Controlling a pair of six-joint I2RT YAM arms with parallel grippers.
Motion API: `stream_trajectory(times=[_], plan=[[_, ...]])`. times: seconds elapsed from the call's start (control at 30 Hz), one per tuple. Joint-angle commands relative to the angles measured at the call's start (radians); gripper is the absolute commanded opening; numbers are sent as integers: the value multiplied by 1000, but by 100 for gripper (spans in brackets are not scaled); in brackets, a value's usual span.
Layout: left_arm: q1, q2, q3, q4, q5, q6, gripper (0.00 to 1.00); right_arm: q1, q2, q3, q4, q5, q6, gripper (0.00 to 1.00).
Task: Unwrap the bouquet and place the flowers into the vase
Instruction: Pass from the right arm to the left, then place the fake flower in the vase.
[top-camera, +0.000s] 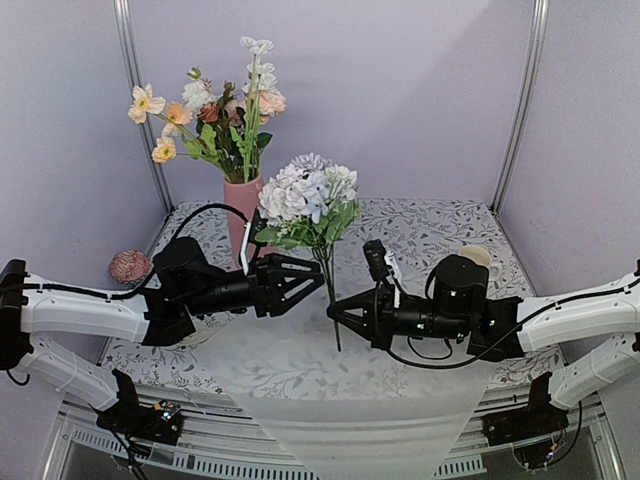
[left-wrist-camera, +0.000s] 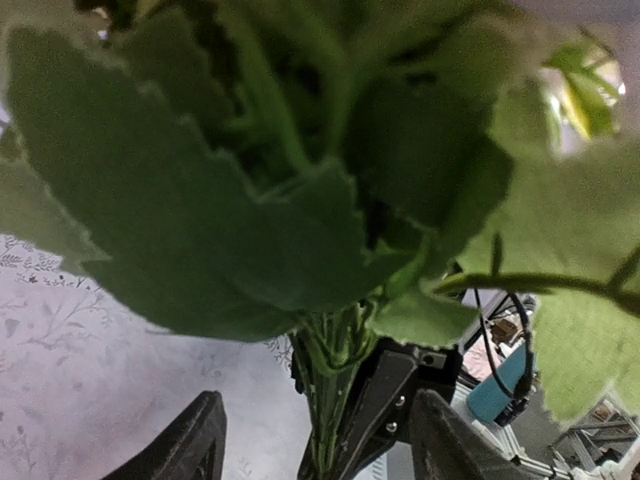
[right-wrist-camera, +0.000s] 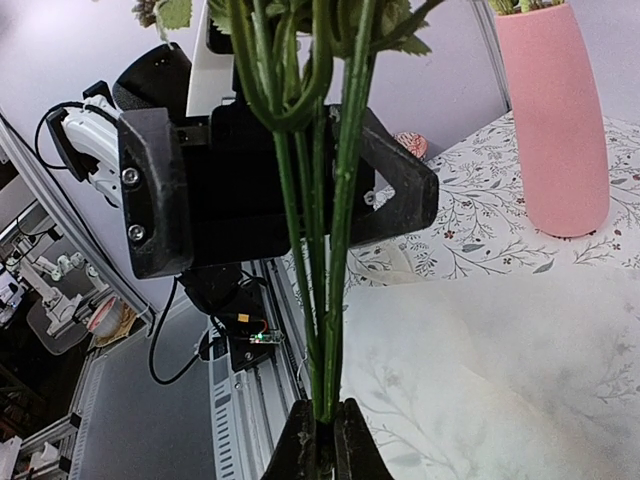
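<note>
Wht flower bunch (top-camera: 308, 195) upright nr vase (top-camera: 242, 200)

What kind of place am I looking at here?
Probably a robotics lab test booth: plain lilac walls on metal frame posts, a left arm and right arm mounted at the table edge, and other equipment beyond in the right wrist view.

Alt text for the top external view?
Shut right gripper holds a bunch of green-stemmed white and lavender flowers upright by the stems; the open left gripper is just short of those stems. Behind, a tall pink vase on the floral-patterned table holds peach, pink and white flowers.
</note>
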Motion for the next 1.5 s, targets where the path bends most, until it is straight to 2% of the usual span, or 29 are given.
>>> stream_trajectory(times=[0.0, 0.23, 0.43, 0.57, 0.8, 0.97, 1.13, 1.17, 1.27, 1.4, 1.47], plan=[[-26, 23, 17, 101, 30, -27, 61, 11, 20, 42, 51, -16, -16, 2], [-37, 49, 25, 148, 33, -42, 42, 17, 38, 52, 63, -20, -20, 2], [-37, 58, 32, 136, 31, -43, 35, 21, 36, 47, 65, -8, -19, 3], [-37, 60, 37, 124, 26, -46, 27, 20, 35, 44, 65, -11, -20, 3], [-38, 63, 37, 117, 23, -51, 29, 20, 29, 38, 71, 10, -16, 4], [-41, 73, 46, 118, 26, -54, 25, 21, 48, 54, 75, -2, -20, 4], [-41, 73, 49, 112, 25, -50, 2, 21, 52, 58, 78, -2, -21, 4], [-40, 72, 48, 108, 23, -48, 0, 22, 51, 55, 77, 0, -21, 4], [-41, 61, 49, 79, 6, -32, 0, 22, 28, 37, 78, 35, -19, 16], [-40, 26, 58, -29, -63, 21, 0, 22, -55, -25, 77, 177, -13, 49], [-39, 0, 78, -171, -158, 69, 0, 21, -116, -63, 68, 270, -18, 63]])
